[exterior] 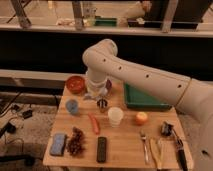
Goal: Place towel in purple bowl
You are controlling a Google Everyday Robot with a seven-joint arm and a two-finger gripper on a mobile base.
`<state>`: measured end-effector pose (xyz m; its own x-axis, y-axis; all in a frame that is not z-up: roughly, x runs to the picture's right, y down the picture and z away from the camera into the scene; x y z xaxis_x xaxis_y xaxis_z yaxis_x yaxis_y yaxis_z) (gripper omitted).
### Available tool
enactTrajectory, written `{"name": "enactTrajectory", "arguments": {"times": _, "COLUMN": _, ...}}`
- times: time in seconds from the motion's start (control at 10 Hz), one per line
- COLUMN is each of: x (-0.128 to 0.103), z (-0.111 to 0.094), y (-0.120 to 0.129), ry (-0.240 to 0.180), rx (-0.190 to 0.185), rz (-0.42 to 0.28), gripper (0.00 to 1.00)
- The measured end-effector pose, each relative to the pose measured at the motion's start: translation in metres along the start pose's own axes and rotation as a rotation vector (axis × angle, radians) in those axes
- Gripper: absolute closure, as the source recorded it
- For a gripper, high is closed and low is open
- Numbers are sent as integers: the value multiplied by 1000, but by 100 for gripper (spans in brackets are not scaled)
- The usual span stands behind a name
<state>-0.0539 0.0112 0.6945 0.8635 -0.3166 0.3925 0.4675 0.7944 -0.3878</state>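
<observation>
My gripper (95, 94) hangs from the white arm over the back left of the wooden table (125, 150). It is shut on the towel (90, 95), a pale grey-blue cloth that droops below the wrist well above the table. The purple bowl (108, 85) stands right behind the gripper, slightly to its right, and the arm hides most of it. The towel hangs at the bowl's front left edge, not inside it.
A red-orange bowl (76, 84) is left of the gripper, with a light blue round object (72, 106) in front of it. A small dark object (102, 103), white cup (115, 116), orange (142, 118), red pepper (94, 124), dark blue block (58, 144), grapes (76, 141), black bar (101, 149), green tray (145, 97) and utensils (150, 147) are nearby.
</observation>
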Motion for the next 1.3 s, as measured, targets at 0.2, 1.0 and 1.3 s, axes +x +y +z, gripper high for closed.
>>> {"name": "enactTrajectory", "arguments": {"times": 0.2, "x": 30, "z": -2, "y": -8, "ry": 50, "rx": 8, "rz": 41, "gripper": 100}}
{"name": "enactTrajectory", "arguments": {"times": 1.0, "x": 99, "z": -18, "y": -17, "ry": 178, "rx": 31, "rz": 143, "gripper": 100}}
{"name": "enactTrajectory", "arguments": {"times": 1.3, "x": 122, "z": -21, "y": -34, "ry": 206, "rx": 26, "rz": 145, "gripper": 100}}
